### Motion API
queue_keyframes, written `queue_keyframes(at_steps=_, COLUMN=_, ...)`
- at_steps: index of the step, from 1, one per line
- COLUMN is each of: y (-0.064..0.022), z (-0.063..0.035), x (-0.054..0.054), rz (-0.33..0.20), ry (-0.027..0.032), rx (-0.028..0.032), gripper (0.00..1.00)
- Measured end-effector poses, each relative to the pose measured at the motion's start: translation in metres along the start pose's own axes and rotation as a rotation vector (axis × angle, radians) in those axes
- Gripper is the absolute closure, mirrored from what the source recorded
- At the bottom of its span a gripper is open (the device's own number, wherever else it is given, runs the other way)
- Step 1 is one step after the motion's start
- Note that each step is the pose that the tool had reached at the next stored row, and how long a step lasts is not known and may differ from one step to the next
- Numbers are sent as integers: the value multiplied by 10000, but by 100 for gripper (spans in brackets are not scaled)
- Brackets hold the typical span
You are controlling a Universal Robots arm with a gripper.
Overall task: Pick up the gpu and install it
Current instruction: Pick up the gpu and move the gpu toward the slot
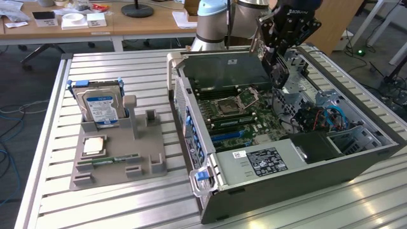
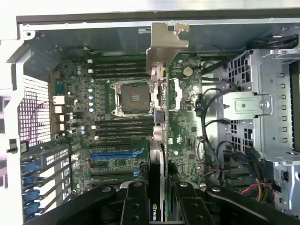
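My gripper (image 1: 280,53) hangs over the open computer case (image 1: 286,191), shut on the gpu (image 1: 275,67). In the wrist view the gpu (image 2: 159,136) runs edge-on as a narrow dark strip away from the black fingers (image 2: 135,202), ending in its silver metal bracket (image 2: 166,44). The card is held above the motherboard (image 2: 117,98), clear of it, just beside the empty processor socket (image 2: 132,97). The blue expansion slot (image 2: 115,153) lies on the board off to one side of the card; in the exterior view the same slot (image 1: 226,136) sits toward the case's rear.
A grey parts holder (image 1: 117,152) on the slatted table at the exterior view's left carries a hard drive (image 1: 102,107), a processor chip (image 1: 94,145) and a green memory stick (image 1: 116,160). The drive cage (image 2: 262,93) and cables (image 2: 211,140) crowd the case's far side.
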State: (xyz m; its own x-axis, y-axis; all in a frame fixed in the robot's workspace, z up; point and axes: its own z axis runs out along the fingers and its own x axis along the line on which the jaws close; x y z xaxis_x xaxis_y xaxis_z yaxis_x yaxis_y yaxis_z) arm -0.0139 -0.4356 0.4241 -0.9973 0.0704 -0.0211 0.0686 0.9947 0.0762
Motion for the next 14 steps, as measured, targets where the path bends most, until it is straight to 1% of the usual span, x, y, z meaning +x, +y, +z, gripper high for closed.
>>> queue_keyframes(at_steps=12, y=21, z=9, x=-298, rz=0, ry=0, rx=-2, gripper=74)
queue_keyframes(at_steps=14, y=23, z=9, x=-327, rz=-1, ry=0, rx=0, gripper=74)
